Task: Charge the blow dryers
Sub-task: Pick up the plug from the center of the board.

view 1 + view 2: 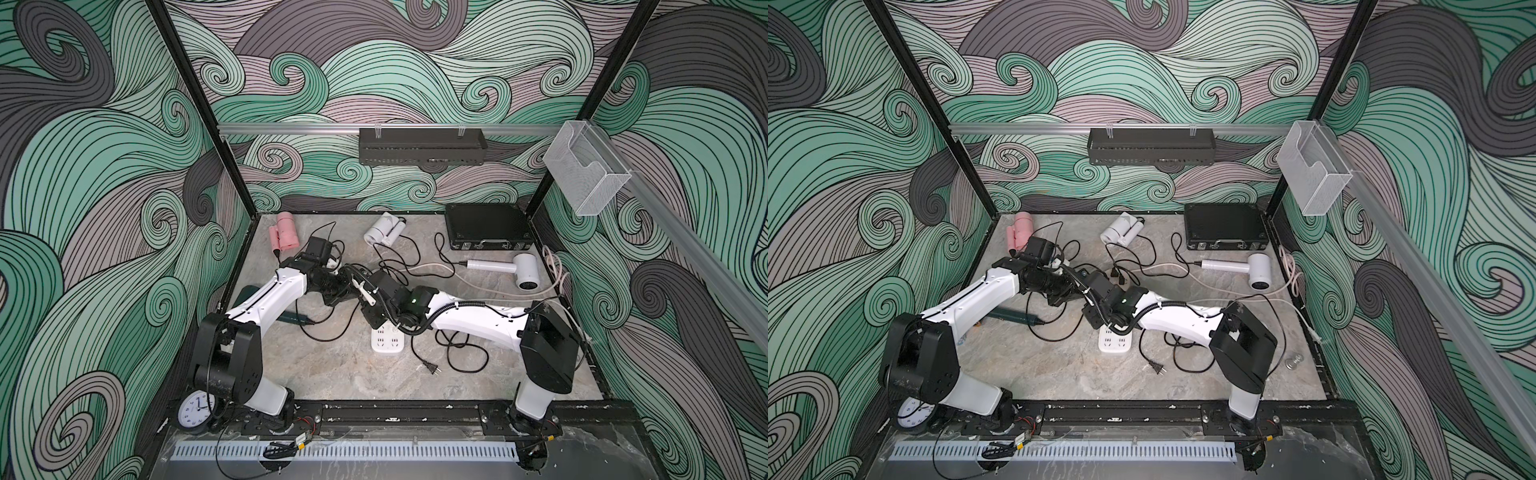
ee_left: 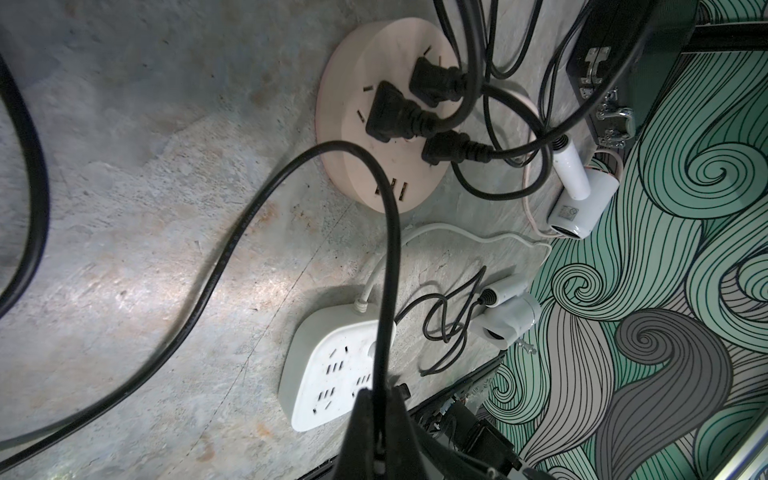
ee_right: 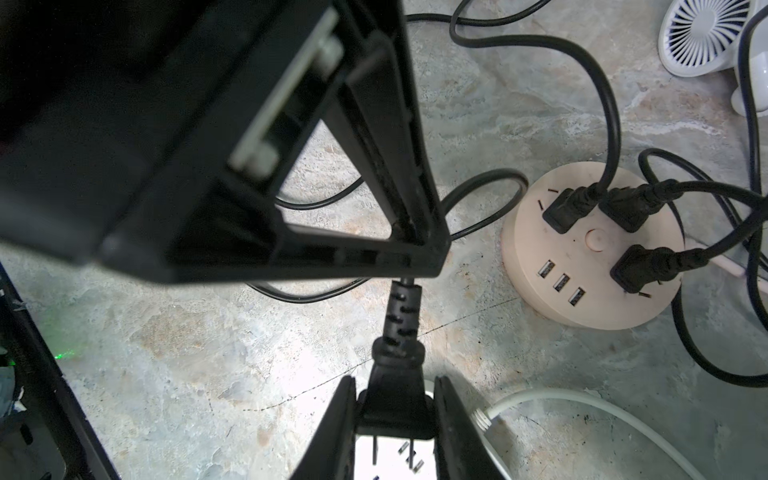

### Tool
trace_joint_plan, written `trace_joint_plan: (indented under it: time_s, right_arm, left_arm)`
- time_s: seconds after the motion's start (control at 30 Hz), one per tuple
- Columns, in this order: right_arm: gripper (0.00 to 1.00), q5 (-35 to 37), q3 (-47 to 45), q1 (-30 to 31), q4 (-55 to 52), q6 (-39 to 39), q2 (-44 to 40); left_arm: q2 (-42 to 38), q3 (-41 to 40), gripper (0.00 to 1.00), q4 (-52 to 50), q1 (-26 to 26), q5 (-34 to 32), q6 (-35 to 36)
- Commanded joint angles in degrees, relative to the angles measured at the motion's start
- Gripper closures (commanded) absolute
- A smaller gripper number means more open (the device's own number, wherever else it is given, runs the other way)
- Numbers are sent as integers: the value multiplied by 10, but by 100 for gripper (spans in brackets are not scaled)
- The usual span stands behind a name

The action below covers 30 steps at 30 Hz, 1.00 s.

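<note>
My right gripper (image 3: 395,386) is shut on a black two-prong plug (image 3: 395,374), its prongs pointing down just above the square white socket block (image 3: 388,461). My left gripper (image 2: 380,401) is shut on that plug's black cord (image 2: 388,270), a little behind the plug. Both grippers meet at mid-table. A pink blow dryer (image 1: 284,236) lies at the back left. A folded white one (image 1: 384,233) is at the back middle and another white one (image 1: 519,269) at the right. A dark green one (image 1: 291,318) is partly hidden under my left arm.
The round peach socket hub (image 3: 590,299) holds three black plugs. A loose plug (image 1: 432,368) lies in front of the white socket block (image 1: 387,343). Cords loop over the table. A black case (image 1: 486,230) stands at the back right, a clock (image 1: 195,411) by the left arm's base.
</note>
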Motion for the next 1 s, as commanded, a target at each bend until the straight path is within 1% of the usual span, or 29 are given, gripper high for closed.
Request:
trace_joint_plan:
  time_s: [0.0, 0.03, 0.1, 0.17, 0.27, 0.37, 0.5, 0.77, 0.83, 0.97]
  right_arm:
    - [68, -99, 12, -15, 3, -9, -6]
    - [67, -136, 10, -28, 3, -7, -13]
    - [66, -243, 19, -65, -14, -11, -21]
    - [64, -318, 27, -97, -37, -17, -19]
    - [57, -371, 26, -128, -50, -30, -18]
    - [52, -429, 30, -152, -46, -25, -1]
    - [51, -500, 17, -173, 9, 11, 14]
    - [51, -576, 1, -178, 55, 51, 35]
    - [53, -578, -10, -178, 66, 56, 36]
    - [62, -580, -30, -178, 93, 73, 32]
  left_arm:
    - [-5, 17, 100, 18, -7, 26, 15]
    - [-6, 17, 100, 18, -8, 28, 19]
    - [-8, 19, 100, 13, -7, 33, 36]
    - [-3, 27, 100, -15, -8, 33, 66]
    - [-4, 35, 100, -41, -7, 45, 110]
    - [-16, 38, 100, -43, -5, 57, 134]
    - [-31, 35, 100, -25, -6, 72, 147]
    - [-40, 19, 100, 34, -6, 94, 131]
    - [-39, 17, 100, 42, -5, 98, 129]
    - [-42, 17, 100, 45, -5, 102, 131]
